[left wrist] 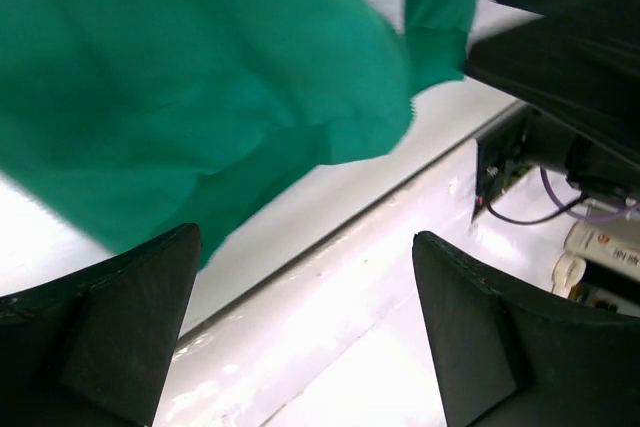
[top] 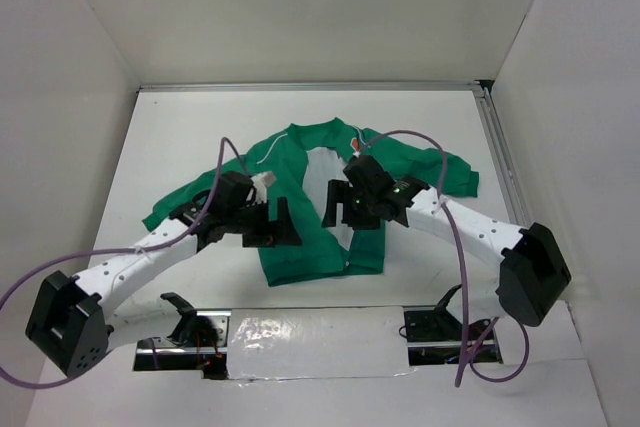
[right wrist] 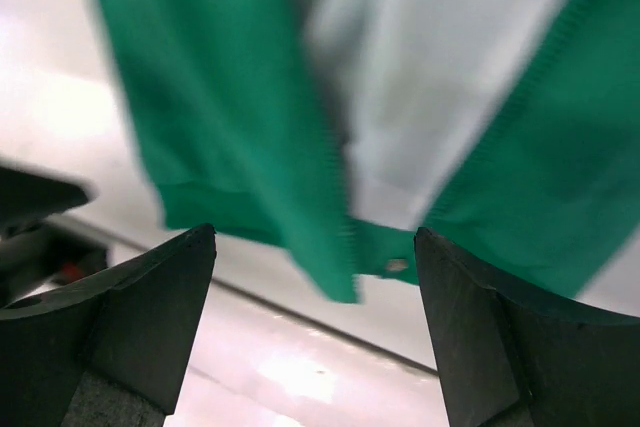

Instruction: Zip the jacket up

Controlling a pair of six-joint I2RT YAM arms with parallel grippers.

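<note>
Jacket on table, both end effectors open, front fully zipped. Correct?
No. The jacket front is open, not zipped: the right wrist view shows white lining between its edges. Left end effector and right end effector are open, as stated.

Green jacket (top: 300,252), white lining (top: 318,162), white table (top: 180,127)

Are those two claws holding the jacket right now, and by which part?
Nothing is held. The left gripper and the right gripper are both open, gripping no part of the jacket.

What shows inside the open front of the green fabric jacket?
White lining of the green fabric jacket, between parted front edges. The right arm covers part of it.
</note>
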